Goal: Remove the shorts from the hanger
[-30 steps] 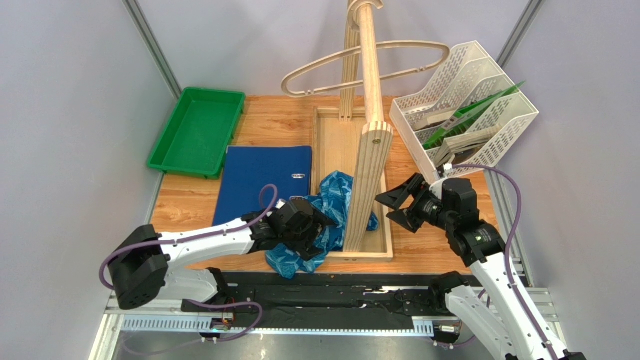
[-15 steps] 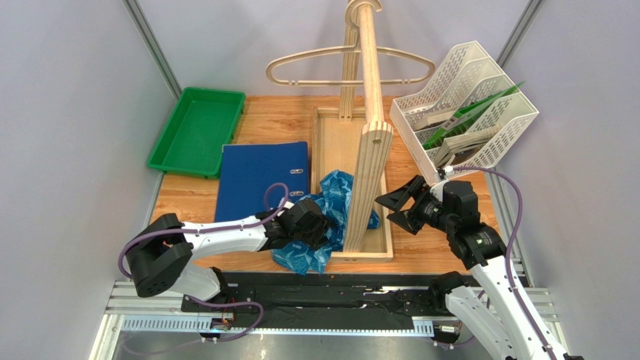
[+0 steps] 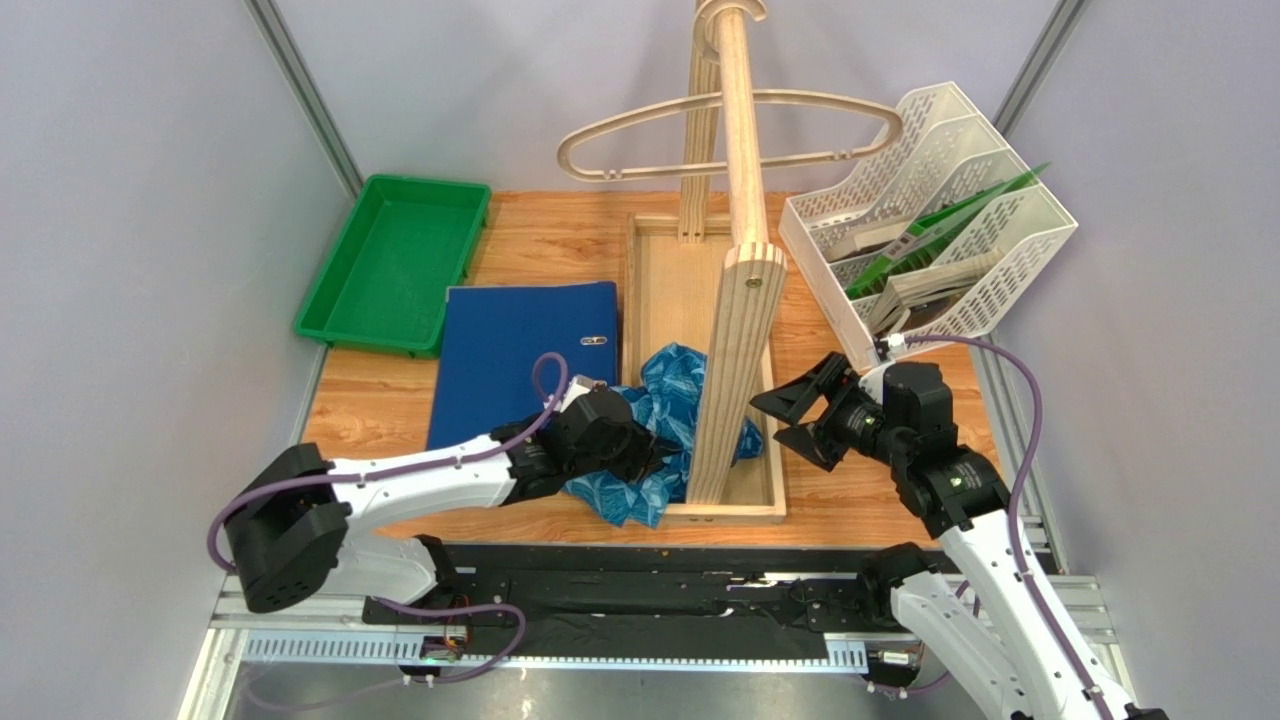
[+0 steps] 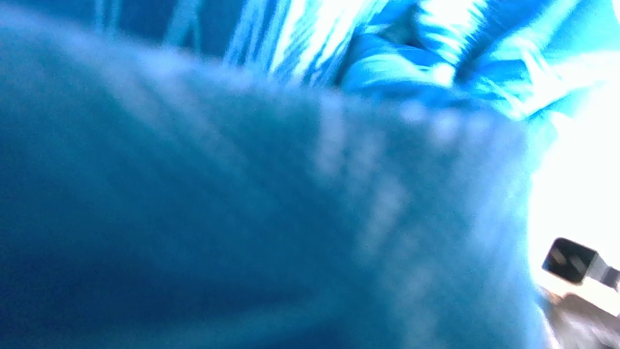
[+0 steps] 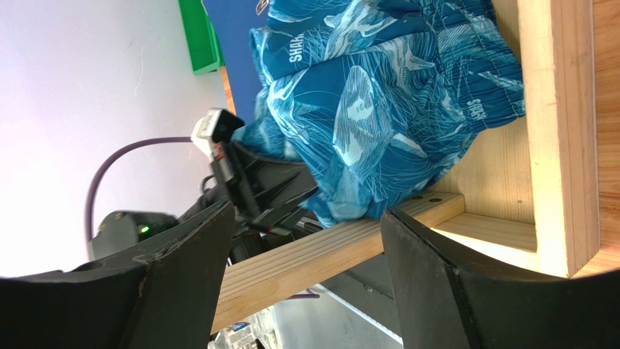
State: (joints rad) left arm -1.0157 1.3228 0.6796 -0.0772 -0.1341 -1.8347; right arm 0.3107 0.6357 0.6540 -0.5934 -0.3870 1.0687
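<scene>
The blue wavy-print shorts (image 3: 669, 398) lie crumpled over the left rim of the wooden stand's base box, off the hanger. In the right wrist view the shorts (image 5: 378, 109) spill over that rim. The bare light-wood hanger (image 3: 609, 174) hangs from the rod at the top of the stand. My left gripper (image 3: 639, 450) is buried in the near left part of the cloth and shut on it. Blurred blue fabric of the shorts (image 4: 291, 218) fills the left wrist view and hides the fingers. My right gripper (image 3: 778, 420) (image 5: 307, 211) hovers open to the right of the upright, holding nothing.
The thick wooden upright (image 3: 739, 315) rises from its base box (image 3: 649, 255) between the two grippers. A dark-blue binder (image 3: 519, 353) lies left of the box. A green tray (image 3: 466, 248) sits at the back left, and a white file rack (image 3: 932, 210) at the back right.
My left gripper has closed on the shorts, and the bundle has shifted right and away from the table's near edge. The empty hanger swings on the rod. The right arm has stayed still.
</scene>
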